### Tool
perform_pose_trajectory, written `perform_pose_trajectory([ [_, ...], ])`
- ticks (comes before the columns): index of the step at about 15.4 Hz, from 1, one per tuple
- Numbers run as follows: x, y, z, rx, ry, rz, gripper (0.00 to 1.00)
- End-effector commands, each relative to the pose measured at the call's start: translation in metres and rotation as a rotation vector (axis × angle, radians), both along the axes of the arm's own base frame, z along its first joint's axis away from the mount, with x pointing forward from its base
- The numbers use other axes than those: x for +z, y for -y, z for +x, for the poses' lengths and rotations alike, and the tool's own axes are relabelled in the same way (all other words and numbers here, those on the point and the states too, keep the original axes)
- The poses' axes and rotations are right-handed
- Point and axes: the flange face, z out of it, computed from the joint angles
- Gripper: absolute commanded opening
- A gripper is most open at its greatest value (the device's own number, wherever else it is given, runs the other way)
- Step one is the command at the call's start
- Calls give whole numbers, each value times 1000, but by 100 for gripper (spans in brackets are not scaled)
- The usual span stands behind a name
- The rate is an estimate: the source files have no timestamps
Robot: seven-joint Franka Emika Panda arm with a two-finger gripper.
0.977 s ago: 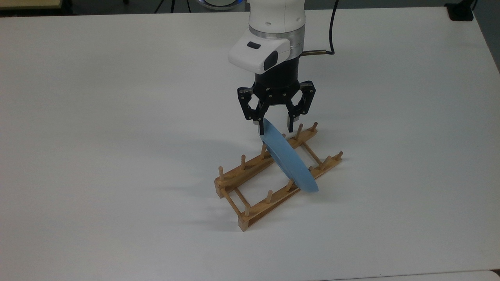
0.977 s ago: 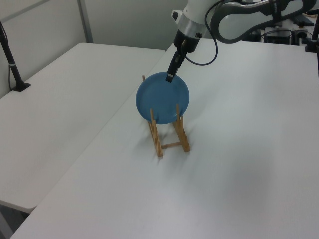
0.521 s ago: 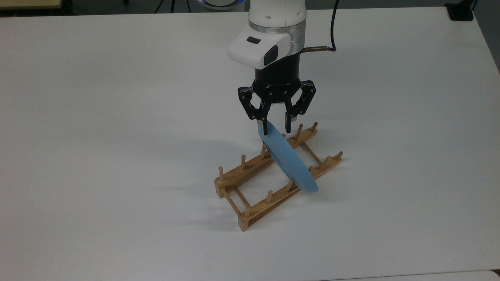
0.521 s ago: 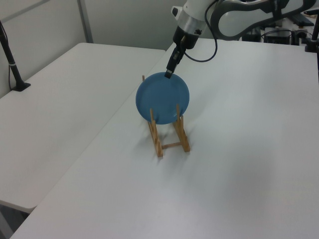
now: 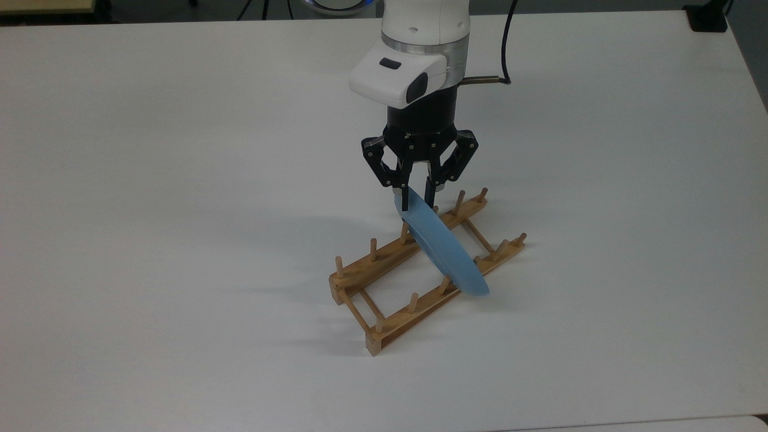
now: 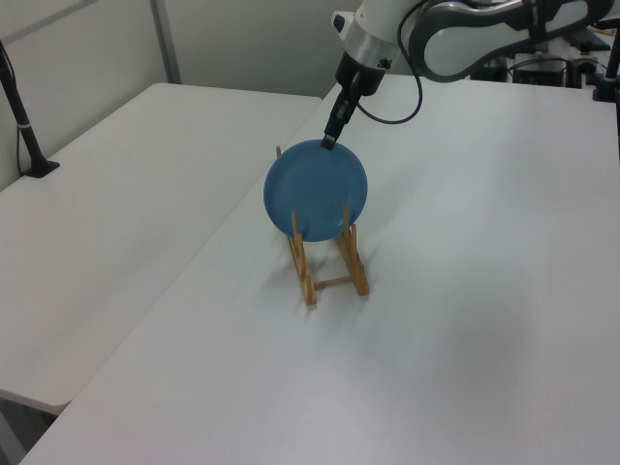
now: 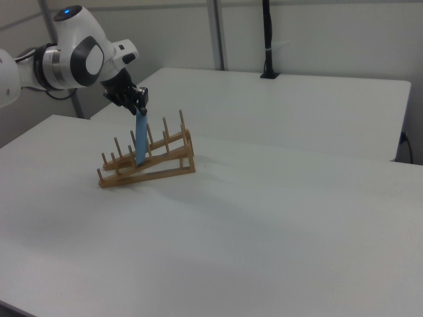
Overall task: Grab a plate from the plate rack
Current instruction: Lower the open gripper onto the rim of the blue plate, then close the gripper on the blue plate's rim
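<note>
My tool [image 5: 417,201] is at the top edge of the plate [image 5: 443,247], its fingers part open and still closing around the rim. The light-blue plate stands on edge between the pegs of the plate rack [image 5: 390,282], toward the rack's far end in the top view, on the white worktop [image 5: 180,180].

The arm reaches in from the top view's far side, wrist tilted off straight down. The gripper [image 5: 418,198] hangs with its fingers [image 5: 429,191] part open.

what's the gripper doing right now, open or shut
Gripper: part open and closing around the plate's top rim; plate sits in the rack.
</note>
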Motion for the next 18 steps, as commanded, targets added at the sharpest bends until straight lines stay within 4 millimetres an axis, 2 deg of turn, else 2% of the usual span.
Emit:
perform_pose_trajectory([
  [1,-8,-3,4,5,16,-33,33],
  [4,-9,-4,4,7,15,-38,14],
  [6,-9,-5,4,9,15,-38,9],
  [18,14,-3,-2,11,45,-31,7],
])
